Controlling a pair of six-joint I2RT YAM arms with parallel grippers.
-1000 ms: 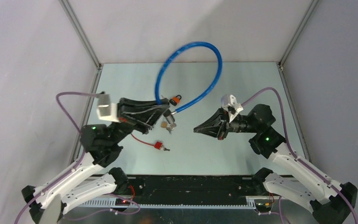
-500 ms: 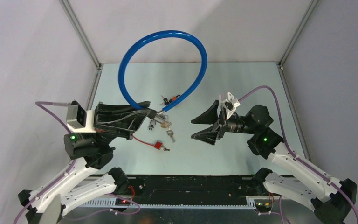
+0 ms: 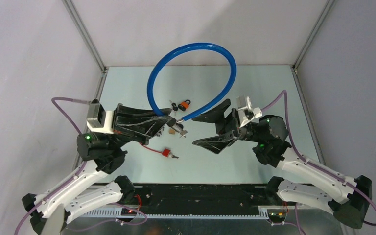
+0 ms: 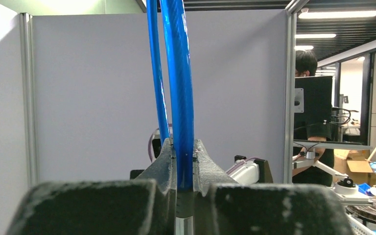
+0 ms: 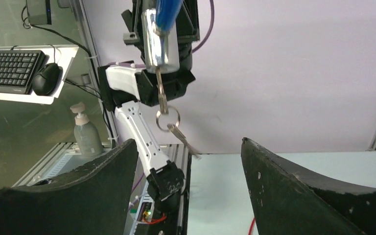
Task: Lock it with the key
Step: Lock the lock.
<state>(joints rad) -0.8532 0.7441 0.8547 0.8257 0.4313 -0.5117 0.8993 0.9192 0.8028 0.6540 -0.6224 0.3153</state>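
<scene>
From above, the pale green table [image 3: 254, 83] sits in a booth of plain grey walls [image 3: 186, 24] joined by bare metal frame posts [image 3: 85, 36]. The left claw [image 3: 169, 121] is clamped on one end of the blue cable lock [image 3: 196, 46]. The cable rises over the middle of the table in a tall loop and comes back down just right of that claw. A key [image 3: 177, 128] hangs below the gripped end. The right claw [image 3: 194, 130] is spread wide just right of the key and apart from it. A small orange padlock beside black-headed keys shows by the cable's other end; whether it rests on the table I cannot tell. A small red padlock with a red cable shackle lies on the table nearer the arm bases.

The left wrist view shows the blue cable pinched upright between the two fingers. A grey partition [image 4: 98, 98] stands behind it. Beyond a post to the right, a dark-haired person [image 4: 309, 93] stands behind a monitor [image 4: 313, 107] under ceiling lights.

The right wrist view looks between its own widely parted fingers at the silver lock barrel [image 5: 159, 41]. The key is seated in its lower end, with a ring [image 5: 168, 119] and a second key [image 5: 183, 140] dangling from it. Far left, a keyboard [image 5: 7, 68] and a mouse [image 5: 46, 78] lie on a shelf, above a pump bottle [image 5: 85, 134].
</scene>
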